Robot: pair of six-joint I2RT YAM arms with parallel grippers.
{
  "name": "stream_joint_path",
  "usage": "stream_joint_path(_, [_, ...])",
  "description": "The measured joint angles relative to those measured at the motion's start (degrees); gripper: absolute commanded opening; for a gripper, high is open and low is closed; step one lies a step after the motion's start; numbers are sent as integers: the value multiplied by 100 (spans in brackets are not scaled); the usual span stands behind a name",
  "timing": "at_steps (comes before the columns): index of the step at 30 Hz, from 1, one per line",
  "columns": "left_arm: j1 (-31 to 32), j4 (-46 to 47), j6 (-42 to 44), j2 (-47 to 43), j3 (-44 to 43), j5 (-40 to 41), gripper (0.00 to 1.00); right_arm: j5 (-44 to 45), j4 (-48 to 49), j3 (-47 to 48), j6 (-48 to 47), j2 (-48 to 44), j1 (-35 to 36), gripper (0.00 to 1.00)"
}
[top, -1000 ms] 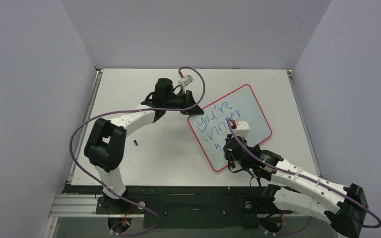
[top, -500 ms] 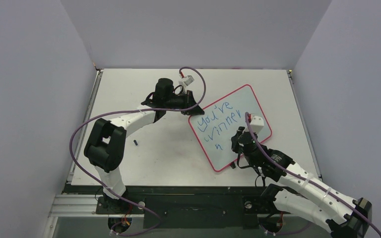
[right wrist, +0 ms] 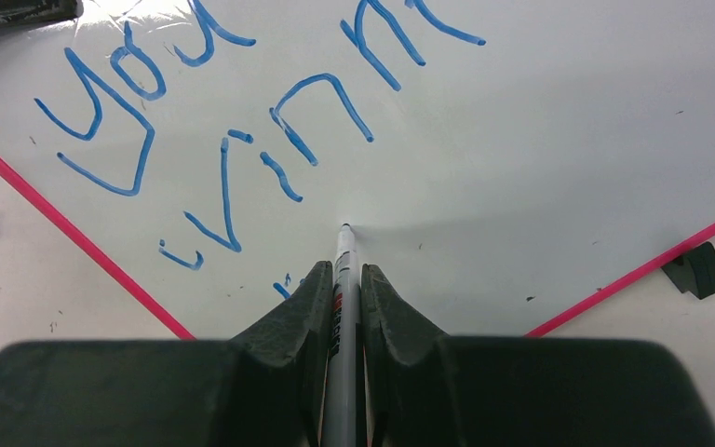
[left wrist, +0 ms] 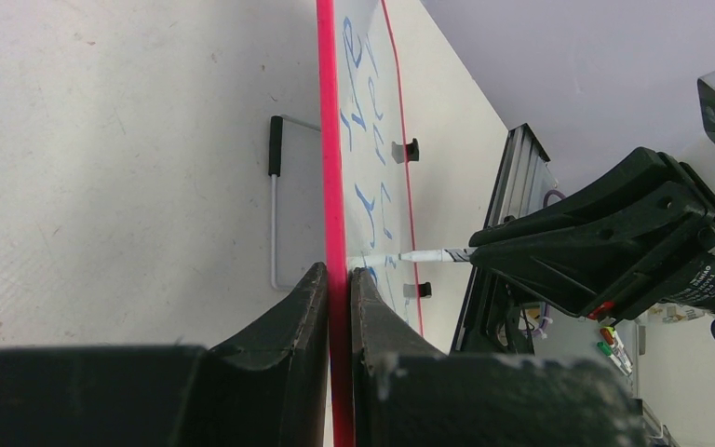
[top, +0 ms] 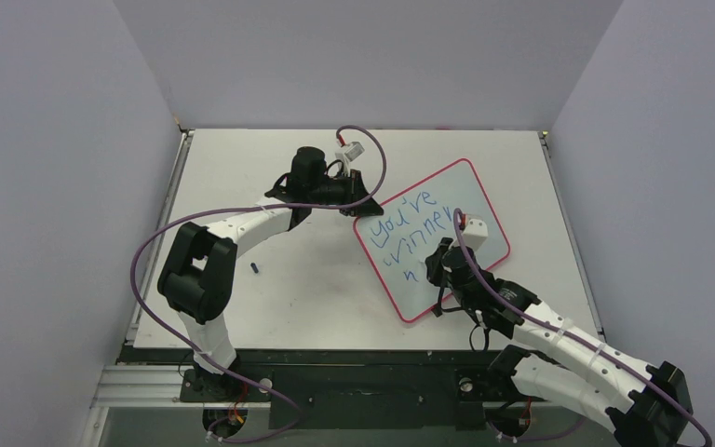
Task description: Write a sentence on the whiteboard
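Observation:
The whiteboard (top: 470,200), pink-framed, lies slanted on the table right of centre. Blue lettering, the sentence (top: 410,228), runs in three slanted lines; it also shows in the right wrist view (right wrist: 242,140). My left gripper (top: 358,207) is shut on the board's pink frame (left wrist: 330,140) at its far left corner, fingers (left wrist: 307,307) either side. My right gripper (top: 435,265) is shut on a white marker (right wrist: 344,270). The marker's tip rests on the white surface (right wrist: 540,121) below the second line. The marker also shows in the left wrist view (left wrist: 428,254).
A small blue pen cap (top: 255,268) lies on the table left of the board. A black foot (right wrist: 698,268) sticks out at the board's edge. A wire stand (left wrist: 275,214) sits behind the board. Grey walls close in the table on three sides.
My right gripper swung right along the board with the marker, then came back a little left. An "n" on the third line stayed in view. The left arm has not moved.

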State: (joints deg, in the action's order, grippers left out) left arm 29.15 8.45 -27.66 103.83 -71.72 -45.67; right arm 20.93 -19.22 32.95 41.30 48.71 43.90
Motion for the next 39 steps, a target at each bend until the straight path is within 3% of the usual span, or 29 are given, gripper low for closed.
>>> stream_joint_path(23, [2, -9, 2, 0, 0, 28, 0, -348, 192, -413, 188, -372, -7, 0])
stream_joint_path(39, [13, 17, 2, 0, 0, 28, 0, -352, -461, -544, 431, -715, -7, 0])
